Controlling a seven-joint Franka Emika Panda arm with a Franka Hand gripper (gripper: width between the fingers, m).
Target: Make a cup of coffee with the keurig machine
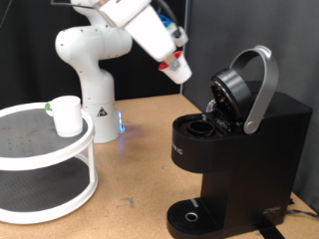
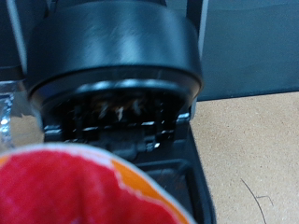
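The keurig machine (image 1: pixel 239 139) stands at the exterior view's right with its grey-handled lid (image 1: pixel 261 85) raised and the pod chamber (image 1: pixel 202 126) open. My gripper (image 1: pixel 177 68) hangs above and to the left of the open lid, shut on a small white pod with a red top (image 1: pixel 179 66). In the wrist view the pod (image 2: pixel 75 191) fills the near foreground, blurred, with the machine's open head (image 2: pixel 112 56) right behind it. The white cup (image 1: pixel 67 115) stands on the top tier of a round white shelf (image 1: pixel 40 149) at the left, far from the gripper.
The arm's white base (image 1: pixel 90 80) stands behind the shelf. The machine's round drip tray (image 1: pixel 191 215) has nothing on it. The wooden table (image 1: pixel 140 149) stretches between shelf and machine. A black backdrop closes the rear.
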